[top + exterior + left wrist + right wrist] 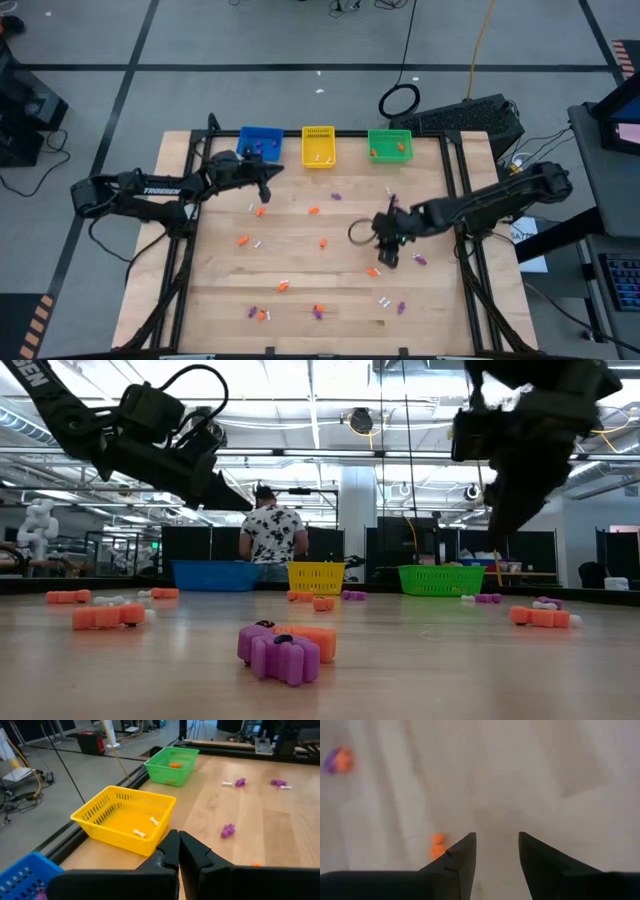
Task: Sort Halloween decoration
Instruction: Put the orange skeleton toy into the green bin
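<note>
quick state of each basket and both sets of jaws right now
blue basket: purple trinkets inside
yellow basket: two white trinkets inside
green basket: orange trinkets inside
left gripper: jaws shut, nothing seen held
right gripper: jaws open, empty, above the table

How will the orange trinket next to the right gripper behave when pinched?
The orange trinket is tiny beside the open right gripper, so probably very light and easily nudged aside. It looks lumpy, so it likely won't roll far. Stiffness can't be judged.
</note>
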You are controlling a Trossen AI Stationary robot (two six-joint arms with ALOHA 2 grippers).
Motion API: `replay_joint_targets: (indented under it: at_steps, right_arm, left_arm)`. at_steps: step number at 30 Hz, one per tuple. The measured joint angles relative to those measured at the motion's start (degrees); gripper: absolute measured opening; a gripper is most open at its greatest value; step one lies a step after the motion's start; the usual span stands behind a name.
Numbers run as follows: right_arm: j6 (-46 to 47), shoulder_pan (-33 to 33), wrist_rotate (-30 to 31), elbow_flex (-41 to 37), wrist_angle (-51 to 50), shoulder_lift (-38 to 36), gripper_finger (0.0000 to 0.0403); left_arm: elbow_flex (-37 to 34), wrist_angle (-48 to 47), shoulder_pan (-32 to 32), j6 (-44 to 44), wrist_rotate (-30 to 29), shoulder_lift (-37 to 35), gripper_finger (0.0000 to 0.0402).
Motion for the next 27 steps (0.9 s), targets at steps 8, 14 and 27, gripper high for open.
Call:
replay_joint_targets:
  at_steps: [8,14,27]
  right_arm:
    - [1.48,8.86,0.07,0.00,10.36,9.08,0.0138]
    - [1.34,11.60,0.60,2.63,11.97,15.74,0.0139]
    - [0.53,12.70,5.33,10.30,0.87,24.34,0.0092]
  left_arm:
    - [0.00,0.11,-0.15,0.37,1.33,-0.02,0.0006]
    - [0.02,0.06,-0.15,0.07,1.53,-0.02,0.0006]
    - [0.02,-0.49,-0.15,-0.09,1.55,0.00,0.0006]
